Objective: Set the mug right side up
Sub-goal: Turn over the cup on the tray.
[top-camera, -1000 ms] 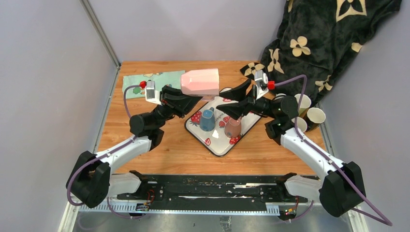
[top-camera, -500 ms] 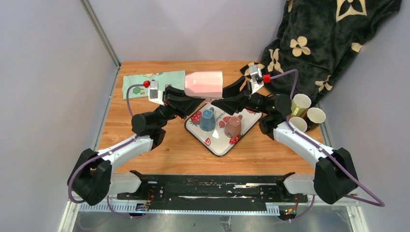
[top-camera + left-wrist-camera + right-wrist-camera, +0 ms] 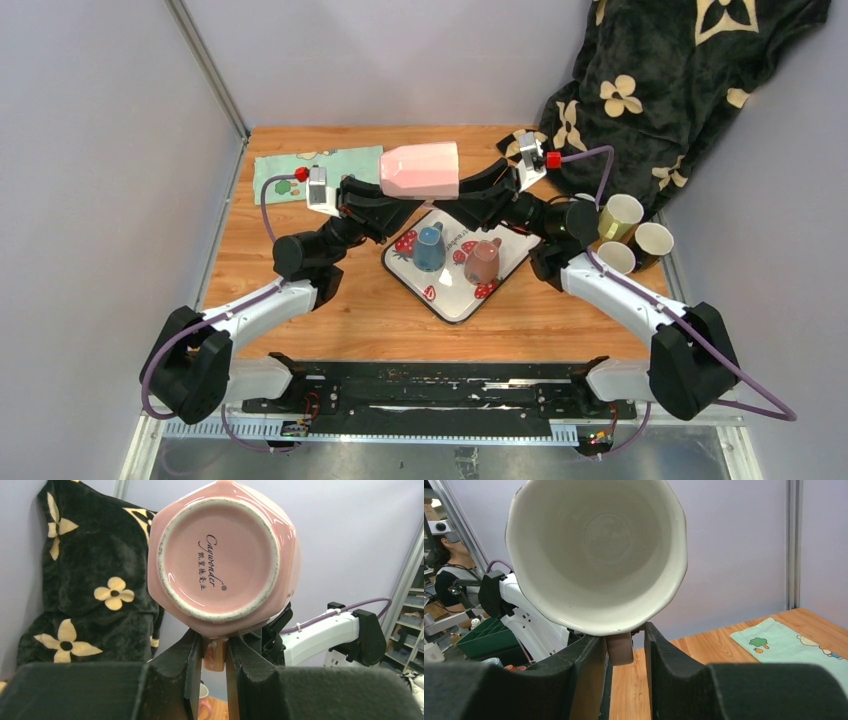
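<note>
Top external view: the tabletop point(image 3: 370, 312) carries a strawberry-print tray point(image 3: 441, 311), and the pink mug point(image 3: 420, 170) hangs on its side in mid-air above it, between the arms. The left pincer point(image 3: 215, 647) is clamped on the mug's handle point(image 3: 215, 656). The right pincer point(image 3: 624, 647) straddles that handle with a gap at one finger, not gripping. If the left releases too soon, the glazed mug would likely drop onto the blue cup point(image 3: 429, 248) below.
</note>
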